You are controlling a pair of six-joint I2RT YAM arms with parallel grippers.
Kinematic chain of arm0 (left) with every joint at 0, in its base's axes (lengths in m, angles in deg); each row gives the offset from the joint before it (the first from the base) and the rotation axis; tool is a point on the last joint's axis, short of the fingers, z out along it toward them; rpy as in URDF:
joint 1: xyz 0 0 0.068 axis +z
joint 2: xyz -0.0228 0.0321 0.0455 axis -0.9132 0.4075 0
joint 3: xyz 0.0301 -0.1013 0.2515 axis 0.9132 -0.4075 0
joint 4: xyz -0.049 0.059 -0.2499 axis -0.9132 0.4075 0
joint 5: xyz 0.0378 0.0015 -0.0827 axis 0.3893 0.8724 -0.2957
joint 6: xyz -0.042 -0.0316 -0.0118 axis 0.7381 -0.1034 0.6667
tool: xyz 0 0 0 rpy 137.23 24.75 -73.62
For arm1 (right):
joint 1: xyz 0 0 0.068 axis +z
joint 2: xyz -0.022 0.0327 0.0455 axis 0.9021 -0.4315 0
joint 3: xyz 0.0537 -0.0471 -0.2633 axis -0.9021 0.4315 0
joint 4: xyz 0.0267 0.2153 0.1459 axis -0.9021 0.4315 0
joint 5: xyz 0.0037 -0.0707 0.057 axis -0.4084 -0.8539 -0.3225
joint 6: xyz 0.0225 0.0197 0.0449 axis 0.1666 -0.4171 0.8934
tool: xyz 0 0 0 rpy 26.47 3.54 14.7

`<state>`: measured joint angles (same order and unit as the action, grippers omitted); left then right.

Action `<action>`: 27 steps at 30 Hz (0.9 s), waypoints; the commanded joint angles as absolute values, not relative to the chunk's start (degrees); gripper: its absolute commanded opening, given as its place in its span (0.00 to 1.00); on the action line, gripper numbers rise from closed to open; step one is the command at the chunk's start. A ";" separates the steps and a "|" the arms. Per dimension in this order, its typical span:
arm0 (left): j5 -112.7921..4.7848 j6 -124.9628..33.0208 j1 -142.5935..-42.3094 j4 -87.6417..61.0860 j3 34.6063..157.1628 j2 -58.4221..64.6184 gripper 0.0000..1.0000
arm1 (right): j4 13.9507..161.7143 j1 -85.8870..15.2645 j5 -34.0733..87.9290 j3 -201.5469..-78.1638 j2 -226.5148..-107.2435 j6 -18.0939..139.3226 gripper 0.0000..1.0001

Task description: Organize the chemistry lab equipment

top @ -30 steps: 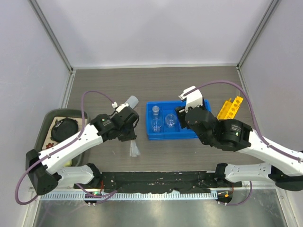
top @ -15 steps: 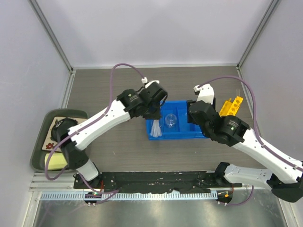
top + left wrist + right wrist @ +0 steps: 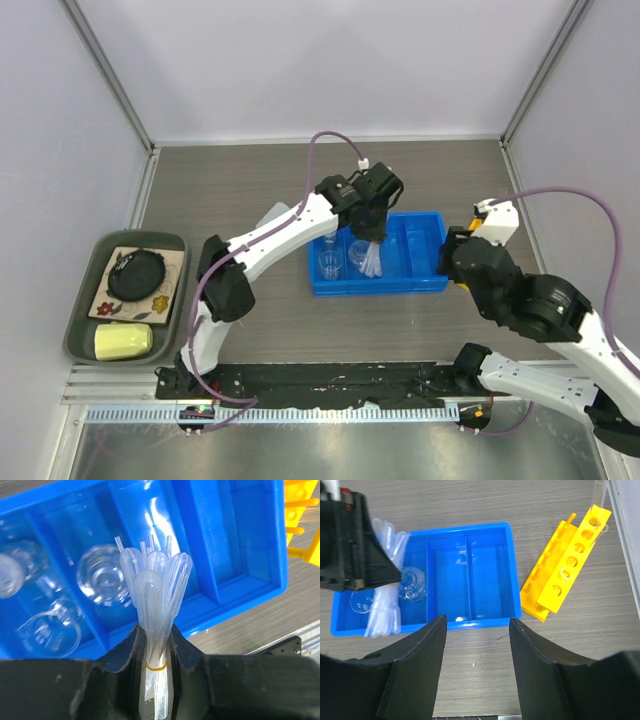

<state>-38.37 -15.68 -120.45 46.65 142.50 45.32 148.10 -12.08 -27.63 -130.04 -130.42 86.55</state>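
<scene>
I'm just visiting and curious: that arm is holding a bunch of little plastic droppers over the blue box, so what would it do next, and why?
Probably lower the bundle of pipettes into a free compartment of the blue bin and let go. The left gripper is shut on the bundle, directly above the bin, and the right-hand compartments look free while glassware fills the others.

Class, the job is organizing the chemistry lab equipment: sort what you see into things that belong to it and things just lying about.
Belongs to the job:
- bundle of pipettes, held by the left gripper
- blue bin
- glass beakers
- yellow rack

Just lying about:
- dark green tray and its contents
</scene>
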 commanded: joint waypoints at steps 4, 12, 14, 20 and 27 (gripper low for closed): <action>-47.22 -17.91 -120.62 36.91 150.27 53.10 0.18 | 153.07 -12.23 -28.97 -131.81 -130.18 90.98 0.56; -49.26 -17.12 -119.83 34.62 154.32 58.56 0.19 | 152.45 -12.14 -29.23 -131.02 -131.24 92.56 0.56; -48.47 -15.73 -119.13 34.09 153.80 59.00 0.18 | 152.36 -12.23 -28.70 -130.67 -131.41 93.00 0.55; -46.19 -10.19 -117.72 25.49 143.79 55.75 0.18 | 150.70 -12.14 -27.74 -129.26 -131.41 93.00 0.55; -46.80 -7.28 -116.14 22.23 141.14 56.71 0.18 | 149.82 -12.23 -26.07 -128.73 -132.64 92.56 0.54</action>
